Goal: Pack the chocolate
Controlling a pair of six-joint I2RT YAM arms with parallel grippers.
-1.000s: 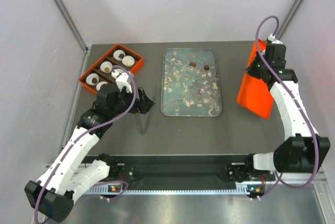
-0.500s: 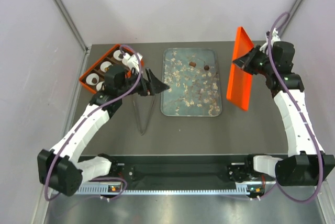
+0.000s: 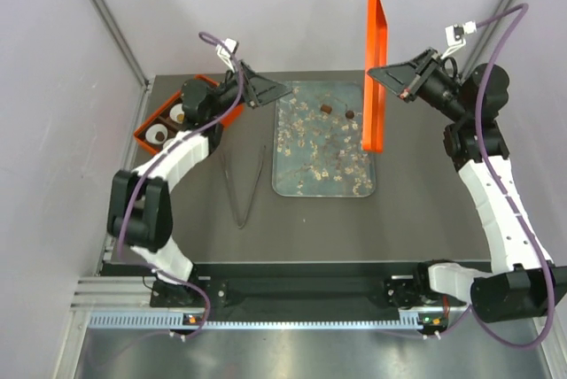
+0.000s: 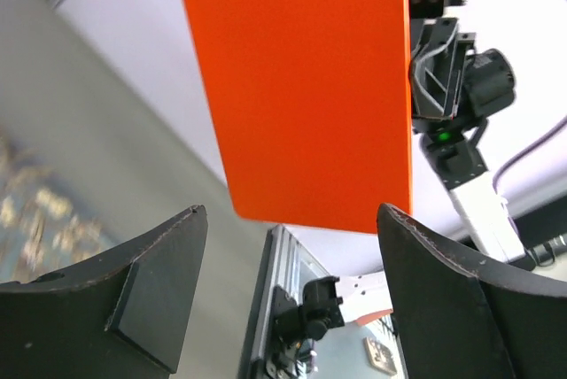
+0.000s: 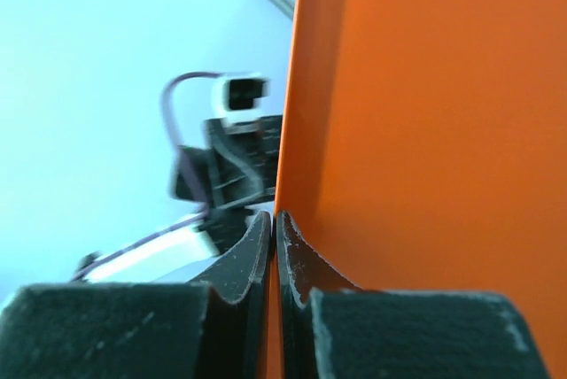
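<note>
Two small dark brown chocolates lie on the far part of the glassy blossom-print tray. My right gripper is shut on the edge of an orange lid and holds it upright in the air over the tray's right side. In the right wrist view the gripper pinches the lid's rim. My left gripper is open and empty, raised near the tray's far left corner and pointing at the lid. The lid takes up the upper middle of the left wrist view beyond the gripper.
An orange box with white paper cups sits at the far left, partly hidden by my left arm. Metal tongs lie on the table between box and tray. Enclosure walls stand on both sides.
My right gripper has lifted the orange lid from the right edge and swung it left, upright over the tray. My left gripper has risen from beside the tongs and moved toward the back.
</note>
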